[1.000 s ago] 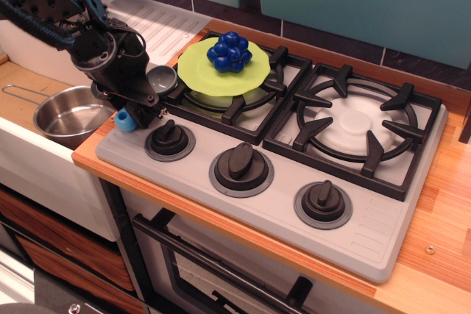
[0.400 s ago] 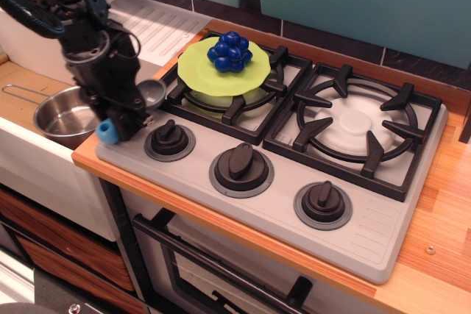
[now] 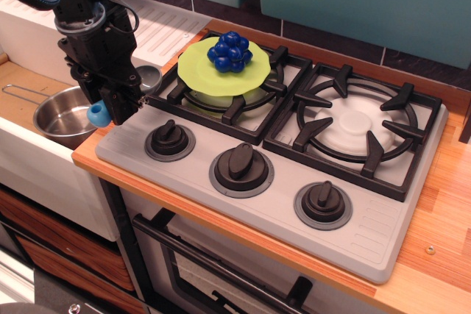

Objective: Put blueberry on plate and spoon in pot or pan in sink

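Note:
The blueberry (image 3: 229, 52) lies on the lime-green plate (image 3: 197, 70), which rests on the left stove burner. My gripper (image 3: 118, 101) is shut on the spoon and holds it in the air at the counter's left edge, between stove and sink. The spoon's light-blue handle end (image 3: 98, 114) points down-left and its grey bowl (image 3: 149, 76) points right. The steel pot (image 3: 62, 116) stands in the sink (image 3: 18, 86) just below and left of the spoon, its thin handle pointing left.
The grey stove (image 3: 280, 182) has three black knobs along its front and a second empty burner (image 3: 357, 126) at right. The ribbed drainboard (image 3: 158, 23) lies behind the gripper. A wooden counter edge (image 3: 88, 159) separates stove and sink.
My gripper has moved left and up with the spoon, from over the stove's front-left corner to the counter edge next to the pot.

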Action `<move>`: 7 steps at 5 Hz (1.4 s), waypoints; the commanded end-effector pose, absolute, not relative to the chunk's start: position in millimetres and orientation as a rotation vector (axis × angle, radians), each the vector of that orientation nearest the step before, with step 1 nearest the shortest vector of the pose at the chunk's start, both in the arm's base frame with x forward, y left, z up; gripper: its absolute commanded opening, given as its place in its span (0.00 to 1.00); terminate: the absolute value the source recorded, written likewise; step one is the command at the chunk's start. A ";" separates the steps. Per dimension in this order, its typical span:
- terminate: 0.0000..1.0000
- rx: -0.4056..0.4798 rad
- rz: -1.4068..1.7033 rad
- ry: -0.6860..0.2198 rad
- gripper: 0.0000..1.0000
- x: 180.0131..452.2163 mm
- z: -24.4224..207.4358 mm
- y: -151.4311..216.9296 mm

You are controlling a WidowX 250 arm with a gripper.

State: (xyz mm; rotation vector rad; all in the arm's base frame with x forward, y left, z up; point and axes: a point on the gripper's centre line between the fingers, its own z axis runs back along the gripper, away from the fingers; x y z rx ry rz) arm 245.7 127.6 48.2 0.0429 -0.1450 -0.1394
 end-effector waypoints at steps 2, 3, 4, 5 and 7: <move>0.00 0.078 -0.204 -0.208 0.00 263.0 61.3 174.7; 0.00 0.077 -0.217 -0.215 0.00 263.4 56.4 185.4; 0.00 0.075 -0.220 -0.233 0.00 264.9 49.0 191.8; 0.00 0.065 -0.235 -0.246 0.00 268.3 40.8 201.1; 0.00 0.048 -0.252 -0.264 0.00 274.2 27.6 214.6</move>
